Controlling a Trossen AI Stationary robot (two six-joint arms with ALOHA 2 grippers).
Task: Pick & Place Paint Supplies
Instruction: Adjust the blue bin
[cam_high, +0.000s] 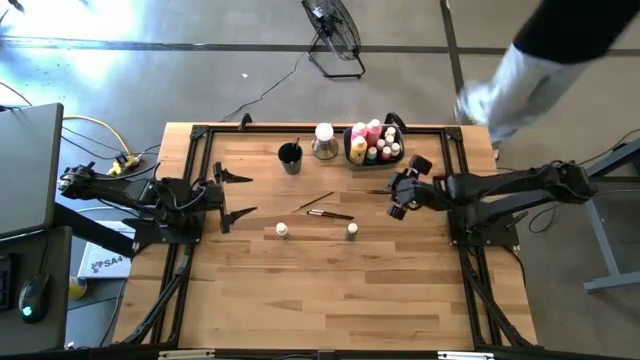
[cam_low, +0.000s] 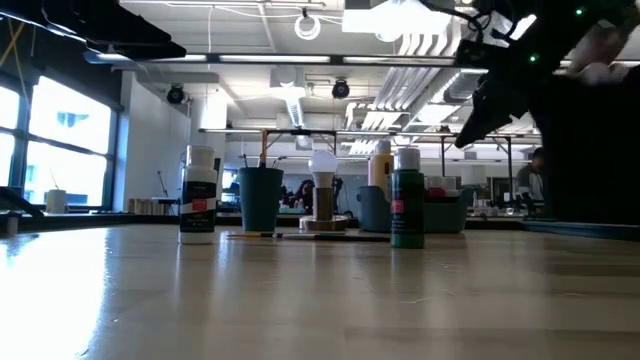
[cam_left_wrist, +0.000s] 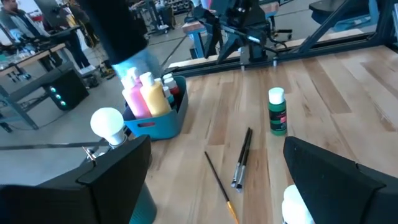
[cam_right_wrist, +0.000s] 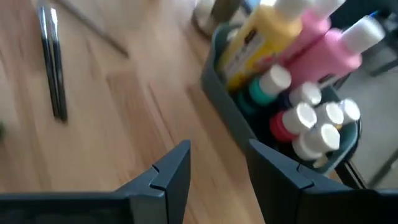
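the high view looks straight down on the whole table (cam_high: 330, 290); the low view sits at tabletop height, level toward the room; both wrist views look close past their fingers and share the bin (cam_left_wrist: 163, 121) and brushes (cam_right_wrist: 53, 62)

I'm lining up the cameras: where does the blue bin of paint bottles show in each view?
High view: the bin sits at the table's far edge, right of centre.
Low view: bin behind the green bottle.
Left wrist view: bin at centre-left.
Right wrist view: bin at upper right.
Shared landmark: the yellow bottle inside it.
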